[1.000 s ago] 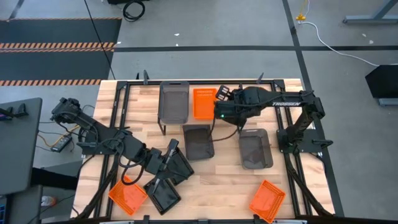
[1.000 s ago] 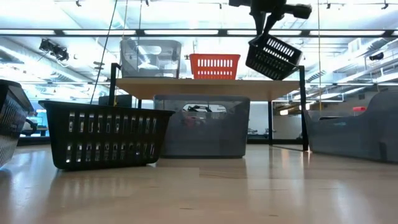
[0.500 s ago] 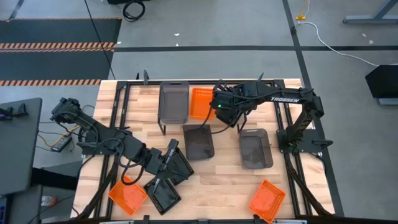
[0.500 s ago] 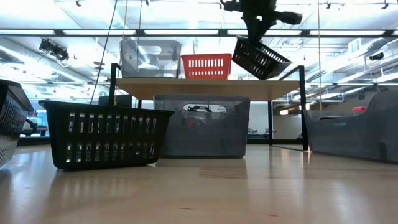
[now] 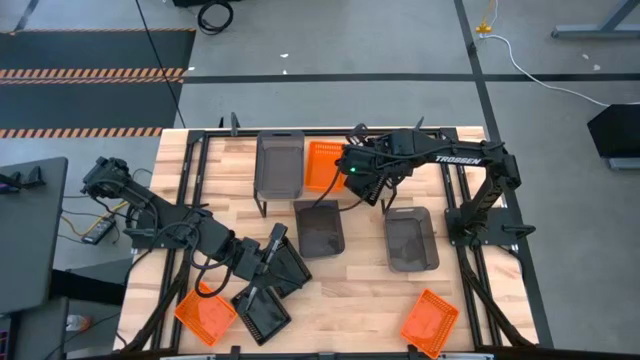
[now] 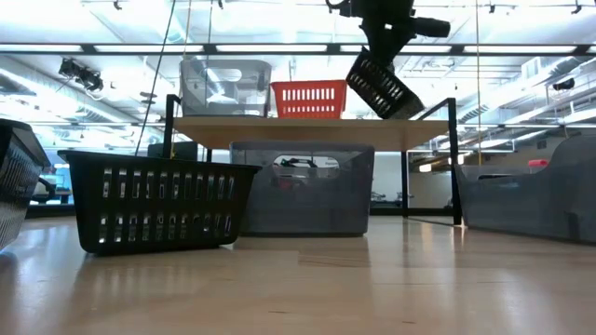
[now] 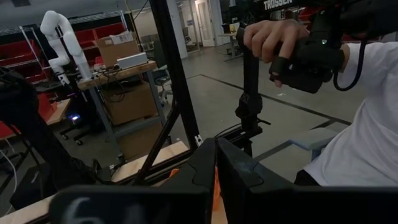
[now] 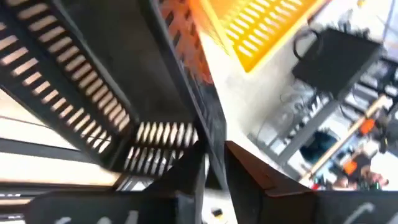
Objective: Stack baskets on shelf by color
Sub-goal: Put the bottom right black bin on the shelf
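Observation:
My right gripper [image 5: 352,166] is above the right part of the shelf [image 6: 307,124], shut on a black mesh basket [image 6: 382,86]. That basket hangs tilted, and its low corner is just over the plank. An orange basket [image 5: 320,165] and a grey basket [image 5: 279,163] stand on the plank to its left. My left gripper [image 5: 274,250] is raised and shut, well above a black basket [image 5: 292,270] standing on the table. Another black basket [image 5: 262,315], two orange ones [image 5: 205,313] [image 5: 430,322] and two grey ones [image 5: 320,228] [image 5: 411,238] rest on the tabletop. My right gripper holds the black basket by one side wall [image 8: 205,115], near its rim. One finger [image 8: 189,177] is inside and the other [image 8: 249,171] is outside. The fingers come from above, pointing down. The basket hangs steeply tilted below them, and I cannot tell if its low corner [image 6: 410,113] touches the plank.
The shelf's thin black legs [image 6: 454,167] stand around the grey basket beneath it. A black frame runs along the table's sides [image 5: 190,170]. A person's hand [image 7: 273,34] holds a control handle beyond the table, in the left wrist view.
My right gripper moved toward the table's left over the shelf and a little down, and the black basket in it tipped steeper. The orange basket on the shelf slid left, closer to the grey one, then stopped.

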Available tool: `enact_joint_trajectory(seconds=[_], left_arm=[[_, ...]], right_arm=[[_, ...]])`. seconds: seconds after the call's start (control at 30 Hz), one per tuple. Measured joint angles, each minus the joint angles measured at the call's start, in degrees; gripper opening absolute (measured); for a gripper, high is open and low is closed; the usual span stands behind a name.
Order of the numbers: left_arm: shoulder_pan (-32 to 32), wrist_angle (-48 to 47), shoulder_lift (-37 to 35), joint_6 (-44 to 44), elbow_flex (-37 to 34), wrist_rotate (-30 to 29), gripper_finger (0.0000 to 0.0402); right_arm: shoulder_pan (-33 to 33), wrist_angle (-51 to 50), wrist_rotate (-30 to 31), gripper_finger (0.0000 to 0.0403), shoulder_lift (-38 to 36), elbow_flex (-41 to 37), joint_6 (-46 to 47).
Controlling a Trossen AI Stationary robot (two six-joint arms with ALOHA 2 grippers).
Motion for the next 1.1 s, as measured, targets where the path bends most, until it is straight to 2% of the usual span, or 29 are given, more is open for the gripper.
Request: enact_joint_trajectory(seconds=[0.4, 0.5, 0.63, 0.77, 1.0, 1.1], left_arm=[[0.00, -0.02, 0.00, -0.02, 0.00, 0.00, 0.0021], [0.00, -0.03, 0.00, -0.02, 0.00, 0.00, 0.0024], [0.00, -0.11, 0.00, 0.18, 0.00, -0.01, 0.0021], [0.00, -0.13, 0.00, 0.43, 0.00, -0.02, 0.0017], [0.02, -0.44, 0.00, 0.46, 0.00, -0.01, 0.0023], [0.02, -0.44, 0.00, 0.46, 0.00, 0.00, 0.0024]], right_arm=[[0.02, 0.47, 2.71, 0.0172, 0.00, -0.02, 3.29], [0.74, 0.47, 6.22, 0.0186, -0.04, -0.02, 7.95], [2.52, 0.45, 5.93, 0.0190, -0.09, -0.02, 16.32], [4.77, 0.24, 1.94, 0.0188, -0.11, -0.02, 23.13], [8.57, -4.56, -13.69, 0.0188, -0.11, -0.02, 37.83], [9.20, -5.89, -16.43, 0.0186, -0.11, -0.02, 42.32]])
